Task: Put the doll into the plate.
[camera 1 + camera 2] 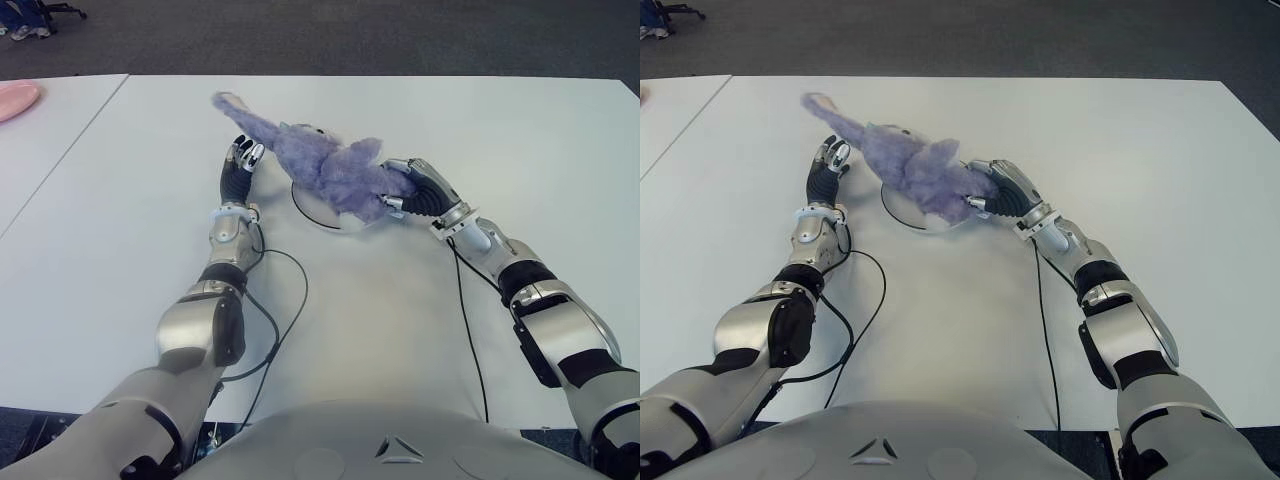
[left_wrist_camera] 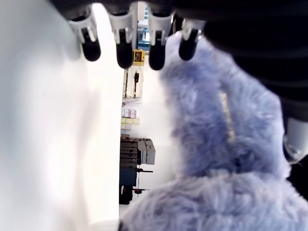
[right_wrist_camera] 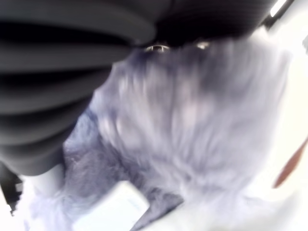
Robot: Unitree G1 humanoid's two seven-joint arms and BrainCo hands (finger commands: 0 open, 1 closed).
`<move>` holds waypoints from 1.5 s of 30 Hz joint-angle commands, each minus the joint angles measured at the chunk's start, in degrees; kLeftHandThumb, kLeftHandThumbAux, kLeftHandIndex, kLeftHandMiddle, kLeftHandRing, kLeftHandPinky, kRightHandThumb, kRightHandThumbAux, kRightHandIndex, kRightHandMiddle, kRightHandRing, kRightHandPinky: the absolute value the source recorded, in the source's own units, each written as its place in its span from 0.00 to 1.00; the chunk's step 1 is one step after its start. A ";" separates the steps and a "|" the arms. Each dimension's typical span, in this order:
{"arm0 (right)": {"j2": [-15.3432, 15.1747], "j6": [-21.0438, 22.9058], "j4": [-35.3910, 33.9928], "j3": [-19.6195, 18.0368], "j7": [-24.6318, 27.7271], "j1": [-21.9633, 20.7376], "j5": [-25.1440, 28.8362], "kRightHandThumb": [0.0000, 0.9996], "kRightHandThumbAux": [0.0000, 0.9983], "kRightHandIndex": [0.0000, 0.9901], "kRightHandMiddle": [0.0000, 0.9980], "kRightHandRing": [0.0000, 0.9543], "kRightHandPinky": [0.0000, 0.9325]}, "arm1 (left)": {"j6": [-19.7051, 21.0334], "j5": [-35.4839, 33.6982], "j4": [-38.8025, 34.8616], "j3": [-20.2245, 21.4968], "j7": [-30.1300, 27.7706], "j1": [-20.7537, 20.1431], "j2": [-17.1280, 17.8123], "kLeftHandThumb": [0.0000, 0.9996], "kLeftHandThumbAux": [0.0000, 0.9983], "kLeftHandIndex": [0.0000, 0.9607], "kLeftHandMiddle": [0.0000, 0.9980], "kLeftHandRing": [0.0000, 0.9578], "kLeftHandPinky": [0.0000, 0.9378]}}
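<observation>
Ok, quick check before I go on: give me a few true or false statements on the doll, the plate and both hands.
1. The right hand grasps the purple doll. True.
2. The doll lies wholly clear of the white plate. False: its body overlaps the plate, while its long ear reaches out over the table.
3. The left hand holds the doll. False: its fingers are straight and hold nothing, beside the doll on its left.
4. A pink dish shows at the far left on a neighbouring table. True.

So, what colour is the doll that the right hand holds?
The doll is fluffy lavender purple, gripped by the right hand; the left eye view shows it best.
</observation>
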 commanded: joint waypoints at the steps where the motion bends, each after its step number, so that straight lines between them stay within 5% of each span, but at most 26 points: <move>1: 0.68 3.32 2.65 2.17 -0.14 0.05 -3.72 0.11 0.53 0.01 0.01 0.01 0.01 | 8.03 0.92 7.20 -0.79 0.56 9.97 -3.65 0.00 0.50 0.09 0.11 0.10 0.08; 11: 0.38 5.87 4.13 1.41 2.81 -1.81 -1.82 0.14 0.43 0.00 0.00 0.00 0.00 | 8.25 0.61 7.22 -0.43 1.07 9.97 -3.86 0.00 0.50 0.09 0.12 0.11 0.10; 34: 1.30 10.29 9.75 -1.91 3.82 -4.51 1.87 0.18 0.37 0.00 0.00 0.00 0.00 | 8.02 1.69 7.22 -0.99 1.56 9.99 -3.87 0.00 0.49 0.09 0.12 0.10 0.08; 45: 1.02 12.26 12.81 -10.25 11.22 -6.93 10.56 0.14 0.39 0.00 0.00 0.00 0.00 | 8.55 1.55 7.17 -0.64 2.44 9.49 -4.19 0.00 0.48 0.10 0.12 0.11 0.09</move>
